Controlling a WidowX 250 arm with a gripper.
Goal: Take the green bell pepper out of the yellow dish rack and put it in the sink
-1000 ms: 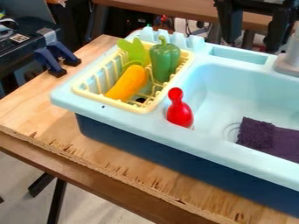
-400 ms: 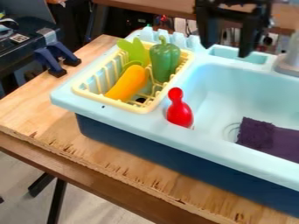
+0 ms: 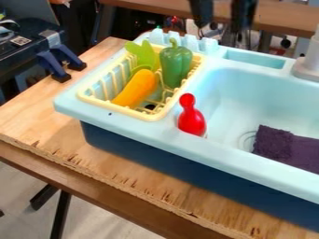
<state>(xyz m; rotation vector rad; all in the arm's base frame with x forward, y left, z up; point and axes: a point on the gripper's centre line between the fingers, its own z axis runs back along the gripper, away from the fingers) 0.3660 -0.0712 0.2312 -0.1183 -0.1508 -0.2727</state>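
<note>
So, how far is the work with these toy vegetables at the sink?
Seemingly done: the green pepper and orange vegetable are in the yellow rack.
In hand: nothing; the gripper has its fingers apart, away from both.
Possibly left: the red toy and purple cloth, both outside the rack. Whether they must move, I cannot tell.

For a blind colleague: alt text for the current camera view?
An open black gripper hangs near a toy sink. A yellow dish rack holds a green pepper and orange vegetable; a red pin-shaped toy is beside it, purple cloth in the basin.
</note>
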